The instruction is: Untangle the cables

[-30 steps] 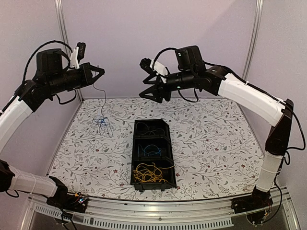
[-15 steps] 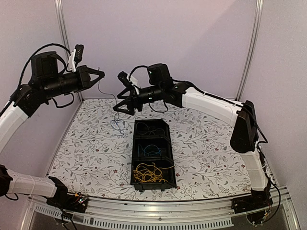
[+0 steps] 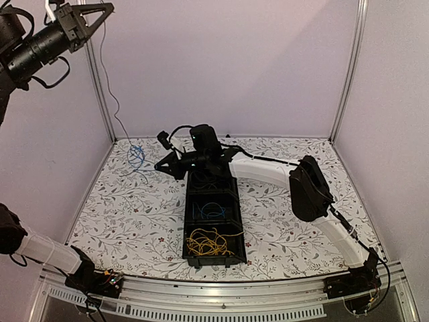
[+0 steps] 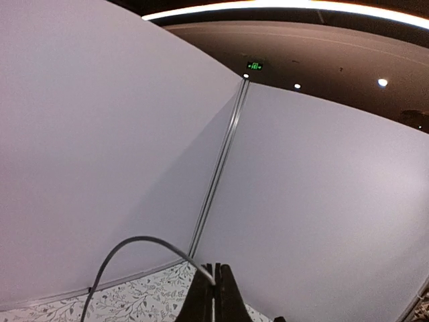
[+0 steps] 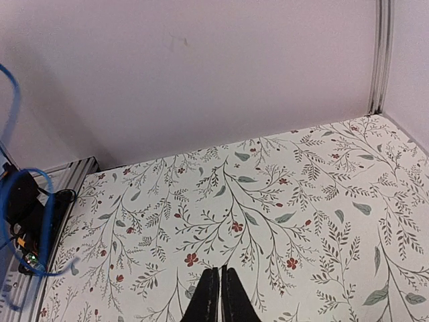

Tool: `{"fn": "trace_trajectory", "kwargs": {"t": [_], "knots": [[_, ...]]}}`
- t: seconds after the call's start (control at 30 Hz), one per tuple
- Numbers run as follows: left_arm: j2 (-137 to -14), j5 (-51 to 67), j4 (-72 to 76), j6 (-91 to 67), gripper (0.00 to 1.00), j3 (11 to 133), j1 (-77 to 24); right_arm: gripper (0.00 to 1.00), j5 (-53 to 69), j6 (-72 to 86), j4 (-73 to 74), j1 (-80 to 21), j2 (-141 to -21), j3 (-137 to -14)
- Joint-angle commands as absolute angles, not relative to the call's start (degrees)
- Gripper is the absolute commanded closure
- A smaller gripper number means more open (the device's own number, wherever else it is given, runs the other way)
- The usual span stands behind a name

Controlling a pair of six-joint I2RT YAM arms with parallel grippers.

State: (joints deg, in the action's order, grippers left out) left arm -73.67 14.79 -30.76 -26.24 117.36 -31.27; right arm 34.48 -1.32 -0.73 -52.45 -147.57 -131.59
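Note:
My left gripper [image 3: 107, 8] is raised high at the top left, shut on a thin grey cable [image 4: 134, 239] that enters its fingertips [image 4: 216, 268]. That cable [image 3: 107, 87] hangs down to a small blue bunch [image 3: 136, 157] in the air over the back left of the table. My right gripper [image 3: 159, 166] is low over the table, just right of the bunch and beside the tray's far left corner. In the right wrist view its jaws [image 5: 219, 270] are shut with nothing showing between them, and a blurred blue cable [image 5: 47, 221] loops at the left edge.
A black tray [image 3: 185, 221] stands mid-table with three compartments: dark cables [image 3: 211, 180] at the far end, blue cables [image 3: 211, 210] in the middle and yellow cables [image 3: 209, 241] nearest. The right arm [image 3: 305, 188] stretches across behind the tray. Walls enclose the back and sides.
The left gripper rose high and leftward, pulling the grey cable up. The blue bunch shifted toward the back left. The right arm swung down and left to the table and its jaws closed.

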Motion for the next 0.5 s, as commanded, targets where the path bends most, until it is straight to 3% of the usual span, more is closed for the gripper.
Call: {"fn": "trace_trajectory", "kwargs": {"t": [0.0, 0.1, 0.13, 0.2, 0.3, 0.47], "knots": [[-77.5, 13.8, -31.7, -23.6, 1.0, 127.5, -31.9, 0.93, 32.3, -1.5, -3.4, -52.6, -149.4, -130.9], [-78.5, 13.2, -30.2, -23.9, 1.0, 128.0, -32.0, 0.9, 32.6, -2.2, -2.4, -52.5, -149.0, -130.7], [-78.8, 12.8, -30.2, -23.9, 1.0, 127.9, -31.9, 0.83, 33.4, -2.3, -1.7, -52.4, -148.8, -130.6], [-78.8, 12.5, -30.1, -23.7, 1.0, 126.8, -31.9, 0.58, 37.4, -2.7, -0.1, -51.9, -146.9, -130.6], [-77.2, 12.0, -28.7, -24.1, 1.0, 122.6, -31.9, 0.34, 45.8, -5.6, 3.3, -51.0, -142.9, -128.6], [-74.4, 12.3, -25.8, -25.3, 1.0, 115.7, -31.9, 0.09, 60.7, -15.5, 12.0, -51.4, -135.7, -126.3]]}}
